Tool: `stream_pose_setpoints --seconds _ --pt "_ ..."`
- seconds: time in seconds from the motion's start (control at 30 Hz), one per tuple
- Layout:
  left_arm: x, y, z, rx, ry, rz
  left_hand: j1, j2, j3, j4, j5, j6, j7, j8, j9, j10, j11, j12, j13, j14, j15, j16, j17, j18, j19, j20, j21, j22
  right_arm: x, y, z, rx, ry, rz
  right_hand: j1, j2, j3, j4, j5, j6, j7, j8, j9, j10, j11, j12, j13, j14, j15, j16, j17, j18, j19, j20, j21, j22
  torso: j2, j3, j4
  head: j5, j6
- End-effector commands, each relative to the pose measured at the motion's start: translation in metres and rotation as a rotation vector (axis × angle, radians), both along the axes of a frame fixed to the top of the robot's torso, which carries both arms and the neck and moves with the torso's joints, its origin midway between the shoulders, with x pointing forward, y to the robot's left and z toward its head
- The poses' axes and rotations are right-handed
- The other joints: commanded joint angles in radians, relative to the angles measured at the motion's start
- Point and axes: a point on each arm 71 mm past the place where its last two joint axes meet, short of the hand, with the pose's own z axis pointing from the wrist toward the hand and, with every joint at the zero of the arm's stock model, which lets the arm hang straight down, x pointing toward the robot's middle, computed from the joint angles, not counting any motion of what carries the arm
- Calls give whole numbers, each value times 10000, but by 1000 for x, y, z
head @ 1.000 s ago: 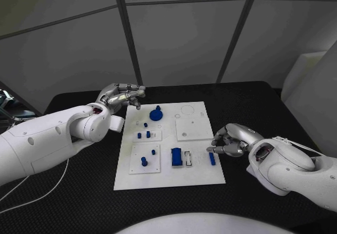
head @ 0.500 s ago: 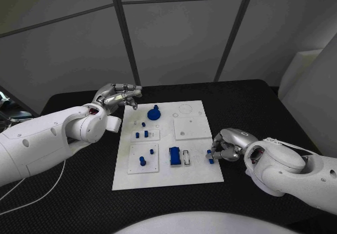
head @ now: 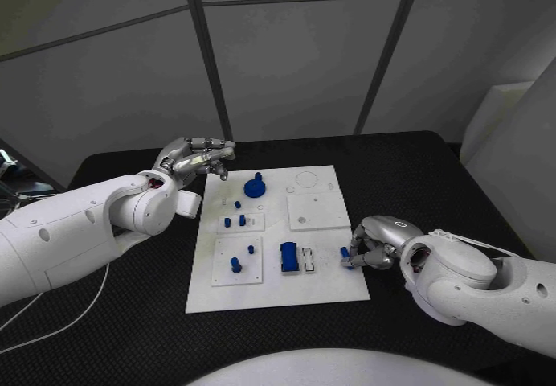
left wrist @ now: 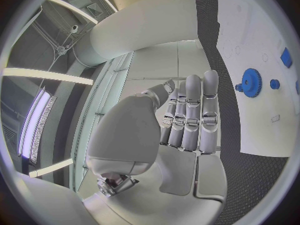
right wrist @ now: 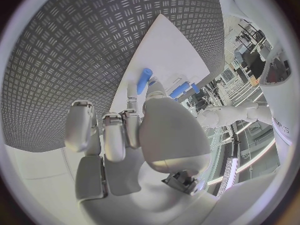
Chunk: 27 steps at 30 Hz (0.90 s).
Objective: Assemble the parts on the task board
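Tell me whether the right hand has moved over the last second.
Yes. The right hand has dropped toward the task board's near right corner, closing on the small blue part there.

We cannot tell whether the right hand, at the task board's right edge in the head view, grips the small blue peg or only touches it; its fingertips are hidden behind its knuckles. The left hand, upper left of the board, is part open and holds nothing. The tiny pegs are blue and stand on the board.
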Motion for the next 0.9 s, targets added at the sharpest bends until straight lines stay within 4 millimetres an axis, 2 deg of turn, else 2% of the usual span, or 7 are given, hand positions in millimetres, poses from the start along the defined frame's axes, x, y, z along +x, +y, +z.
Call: stream_pose_setpoints --seconds 0.03,0.13,0.27,0.4,0.53,0.77,0.9 --pt "0 0 1 -78 -40 -71 47 34 -35 6 54 -41 14 69 7 -83 1 27 14 -44 5 58 -15 109 -64 40 -58 -13 0 1 -2 -410 35 145 13 103 -24 -53 89 98 -26 -75 3 386 -66 23 1400 1043 -68 56 2579 5 41 -23 58 63 3 -4 0 -1 12" --pt "0 -1 1 -79 -35 -78 47 34 -35 6 54 -41 14 69 7 -83 1 27 14 -44 5 58 -15 109 -64 40 -58 -13 1 4 -4 -505 9 195 514 315 186 -277 130 129 -77 -127 29 384 -118 19 1407 1044 -115 59 2584 4 44 -63 60 73 -1 -3 -3 8 2" --pt "0 -1 1 -83 -31 -89 47 34 -35 6 54 -41 14 69 7 -83 1 27 14 -44 5 58 -15 109 -64 40 -58 -13 2 7 -6 -664 -21 265 1266 620 663 -649 -745 155 -120 -221 47 379 -165 11 1417 1047 -166 65 2597 0 47 -121 59 84 0 -5 6 5 3" --pt "0 -1 1 -83 -27 -93 35 40 -48 15 53 -68 17 100 7 -119 5 69 17 -55 10 73 -32 108 -65 46 -64 -17 3 10 -8 -905 -11 343 1745 746 1151 -924 -1039 206 -154 -304 57 374 -195 6 1429 1048 -195 69 2605 0 47 -160 56 93 -5 -8 14 16 6" --pt "-1 0 1 -80 -24 -91 35 40 -48 15 53 -68 17 100 7 -119 5 69 17 -55 10 73 -32 108 -65 46 -64 -17 3 12 -11 -1090 86 403 1819 714 1372 -982 -952 214 -153 -365 59 361 -198 -21 1418 1047 -196 66 2599 -1 41 -165 49 90 0 -14 21 34 14" --pt "-1 1 1 -66 -12 -71 50 44 -43 5 55 -74 15 107 7 -125 3 78 18 -57 8 77 -35 110 -66 45 -65 -17 1 14 -10 -1059 121 389 1775 589 1775 -986 -555 252 -150 -464 83 355 -198 -43 1418 1046 -195 62 2592 -1 37 -167 43 97 -1 0 -17 100 7" --pt "-1 1 1 -69 -7 -84 50 44 -43 5 55 -74 15 107 7 -125 3 78 18 -57 8 77 -35 110 -66 45 -65 -17 -2 14 -9 -492 428 89 1604 492 2001 -877 -292 256 -140 -527 102 358 -192 -49 1423 1048 -188 67 2602 -4 44 -162 48 112 -18 -15 2 81 9"
